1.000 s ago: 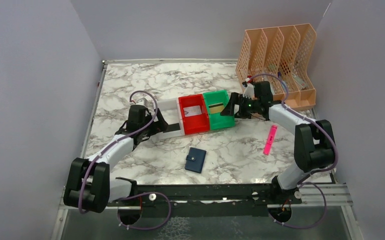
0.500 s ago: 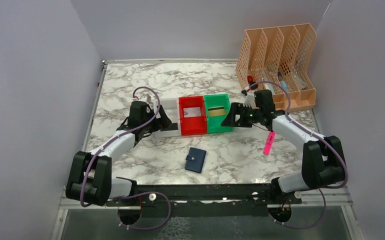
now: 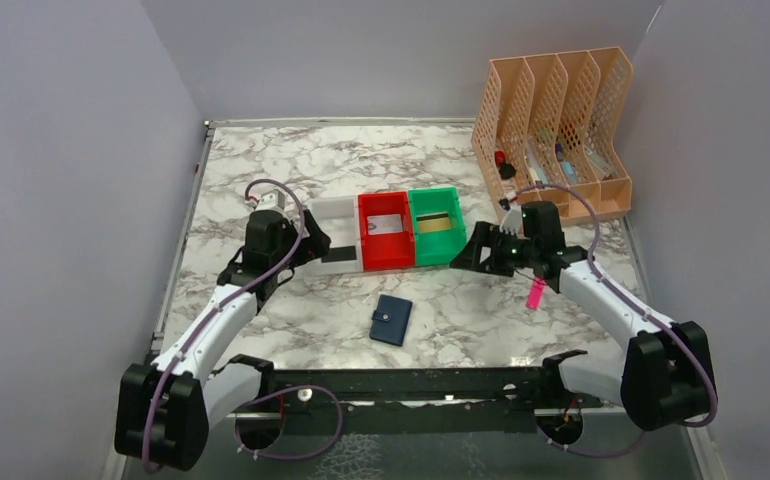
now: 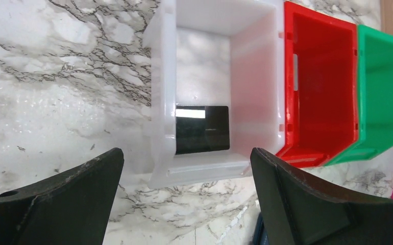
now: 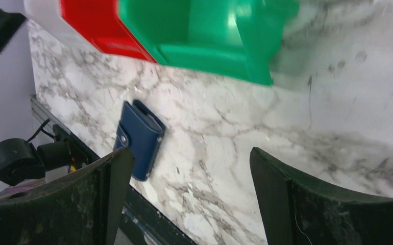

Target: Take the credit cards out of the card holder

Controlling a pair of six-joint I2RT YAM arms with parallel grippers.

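The card holder (image 3: pixel 391 320) lies folded shut on the marble near the front middle, its snap tab up; it also shows in the right wrist view (image 5: pixel 139 139). A black credit card (image 4: pixel 202 129) lies in the white bin (image 3: pixel 333 212). A silvery card (image 3: pixel 389 222) lies in the red bin (image 3: pixel 364 232), and a tan-gold card (image 3: pixel 435 222) in the green bin (image 3: pixel 453 228). My left gripper (image 3: pixel 314 246) is open and empty at the left edge of the white bin (image 4: pixel 158 102). My right gripper (image 3: pixel 468 252) is open and empty to the right of the green bin (image 5: pixel 210 35).
A pink stick (image 3: pixel 535 293) lies on the marble under my right forearm. A peach file organiser (image 3: pixel 556 120) stands at the back right. Grey walls enclose the table on three sides. A black rail (image 3: pixel 411 380) runs along the near edge.
The right arm has drawn back from the bins toward the near side and the left has risen a little, both with open, empty grippers. The red and green bins, tilted a second ago, now sit square in a row.
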